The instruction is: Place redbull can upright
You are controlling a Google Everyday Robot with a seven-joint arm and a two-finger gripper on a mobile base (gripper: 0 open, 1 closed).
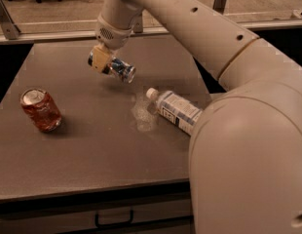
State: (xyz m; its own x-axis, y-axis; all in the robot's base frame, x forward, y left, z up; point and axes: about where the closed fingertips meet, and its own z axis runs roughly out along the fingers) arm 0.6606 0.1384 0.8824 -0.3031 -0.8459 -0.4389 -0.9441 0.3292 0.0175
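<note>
Gripper (105, 62) over far middle of table (92, 155) — fingers pinching redbull can (122, 69) — can tilted, held clear of surface.

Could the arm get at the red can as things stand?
Likely not yet: the claw is shut on the redbull can, held tilted above the table. The way across to the red can looks free, though; the bottle lies off to the other side.
</note>
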